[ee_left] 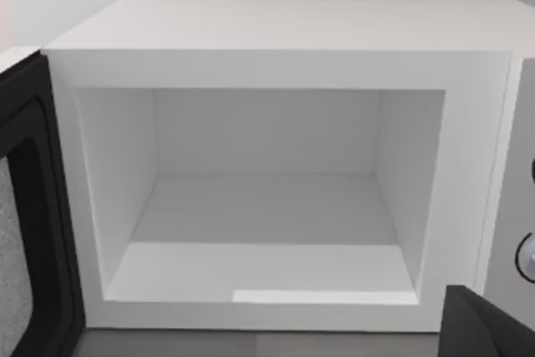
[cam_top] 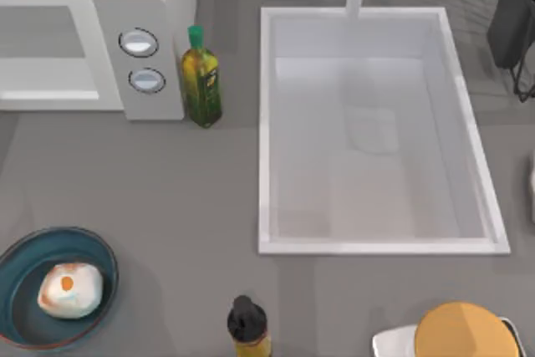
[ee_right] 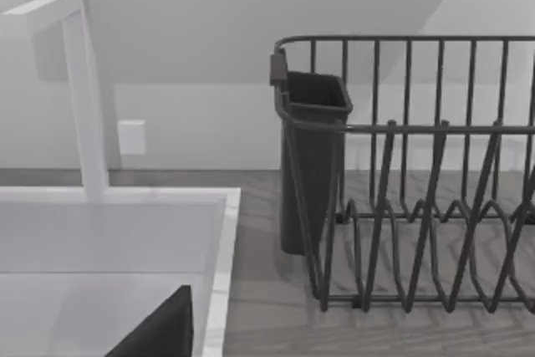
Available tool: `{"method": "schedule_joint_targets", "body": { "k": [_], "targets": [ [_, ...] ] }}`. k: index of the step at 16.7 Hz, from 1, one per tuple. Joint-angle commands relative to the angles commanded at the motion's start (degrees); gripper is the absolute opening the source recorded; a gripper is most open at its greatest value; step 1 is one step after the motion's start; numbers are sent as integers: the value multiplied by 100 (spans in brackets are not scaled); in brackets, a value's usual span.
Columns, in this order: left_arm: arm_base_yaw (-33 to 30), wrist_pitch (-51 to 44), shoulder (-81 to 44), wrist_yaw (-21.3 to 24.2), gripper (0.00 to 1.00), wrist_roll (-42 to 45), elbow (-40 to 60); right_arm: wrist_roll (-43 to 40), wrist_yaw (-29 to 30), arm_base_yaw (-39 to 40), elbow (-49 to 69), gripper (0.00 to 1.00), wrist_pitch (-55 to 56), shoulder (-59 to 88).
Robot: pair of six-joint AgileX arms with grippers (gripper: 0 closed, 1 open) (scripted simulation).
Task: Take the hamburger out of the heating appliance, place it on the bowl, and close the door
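The hamburger (cam_top: 69,290), a whitish lump with an orange spot, lies in the dark teal bowl (cam_top: 23,267) at the table's front left. The white microwave (cam_top: 110,39) stands at the back left. Its grey-white cavity (ee_left: 267,206) is bare, and its door (ee_left: 25,232) is swung open to one side. My left gripper (ee_left: 485,328) shows as a dark part in the left wrist view, in front of the open cavity. My right gripper (ee_right: 159,332) shows as a dark part in the right wrist view, over the sink's edge, facing the dish rack.
A green-capped oil bottle (cam_top: 201,81) stands right of the microwave. A large white sink (cam_top: 468,123) with a faucet (ee_right: 84,89) takes the middle right. A dark wire dish rack (ee_right: 418,173) is at the back right. At the front are a dark bottle (cam_top: 248,328) and an orange disc (cam_top: 464,332).
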State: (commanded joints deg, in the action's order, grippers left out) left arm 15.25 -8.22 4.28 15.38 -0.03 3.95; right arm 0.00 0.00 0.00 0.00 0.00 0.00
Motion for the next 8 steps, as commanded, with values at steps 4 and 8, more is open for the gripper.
{"method": "schedule_joint_targets", "body": {
  "k": [4, 8],
  "targets": [
    [2, -28, 21, -13, 0, 1, -9, 0, 0, 0, 0, 100, 0, 0],
    [299, -178, -327, 103, 0, 276, 330, 0, 0, 0, 0, 100, 0, 0]
  ]
}}
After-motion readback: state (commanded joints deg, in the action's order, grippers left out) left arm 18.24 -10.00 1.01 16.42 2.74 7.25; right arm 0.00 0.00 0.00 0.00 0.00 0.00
